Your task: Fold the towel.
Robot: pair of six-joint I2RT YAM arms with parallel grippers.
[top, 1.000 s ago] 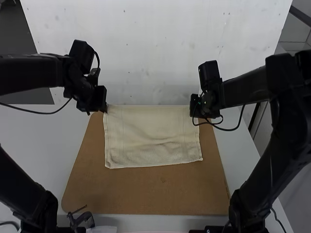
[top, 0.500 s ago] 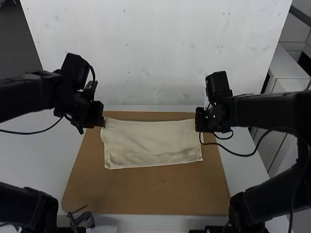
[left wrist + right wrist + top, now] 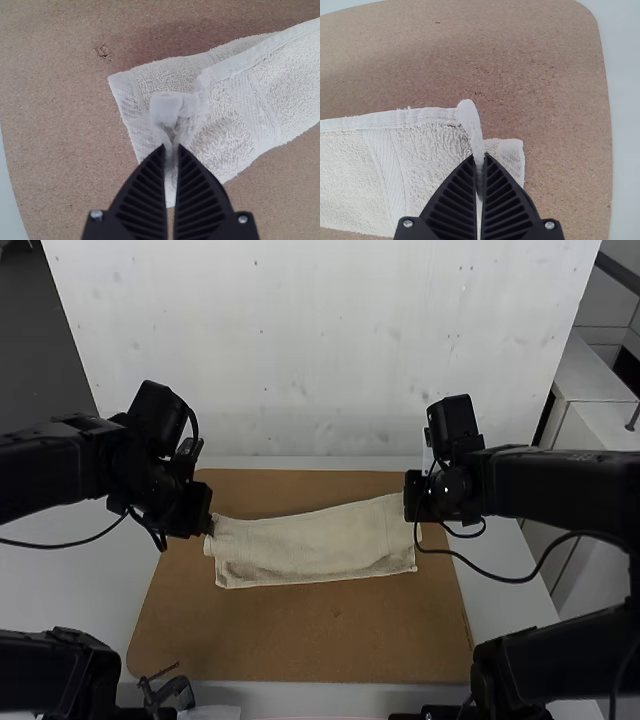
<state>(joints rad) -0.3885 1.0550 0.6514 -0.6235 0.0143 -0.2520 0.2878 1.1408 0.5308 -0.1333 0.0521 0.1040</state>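
The cream towel (image 3: 305, 546) lies as a narrow folded strip across the board, its far edge slanting between the two grippers. At its left end is my left gripper (image 3: 208, 526), and at its right end my right gripper (image 3: 412, 512). In the left wrist view, my left gripper (image 3: 171, 150) is shut on a pinched corner of the towel (image 3: 235, 120), with another layer lying beneath. My right gripper (image 3: 479, 159) in the right wrist view is shut on the other upper corner of the towel (image 3: 427, 145), above a lower layer.
A brown board (image 3: 300, 640) with rounded corners lies under the towel on the white table (image 3: 80, 580). A small dark clamp (image 3: 168, 692) sits at the board's near left edge. A white panel (image 3: 320, 350) stands behind.
Both grippers have come toward the board's near side with the towel's far edge, the left one farther, so the towel's visible area has become narrower.
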